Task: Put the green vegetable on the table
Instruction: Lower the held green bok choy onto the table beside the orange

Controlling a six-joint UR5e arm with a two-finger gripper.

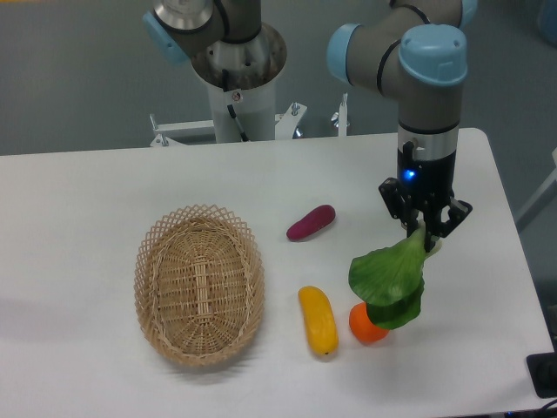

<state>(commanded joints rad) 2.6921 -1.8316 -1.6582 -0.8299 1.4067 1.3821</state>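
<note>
Nearest the camera, a yellow fruit (318, 320) lies on the white tabletop (104, 183). Robot pincer (424, 233) clamps the pale stem of the green vegetable (388, 280), leaves hanging over an orange (365, 324). Farther left: purple eggplant (311, 222), then wicker basket (198, 283).

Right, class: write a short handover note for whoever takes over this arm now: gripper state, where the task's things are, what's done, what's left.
Gripper: shut on the green vegetable by its pale stem end; leaves hang down.
Vegetable: it hangs in front of the orange, right of the yellow fruit; whether it touches the table is unclear.
Done: vegetable grasped.
Left: lower onto bare table, probably clear of the orange, open, withdraw.
</note>
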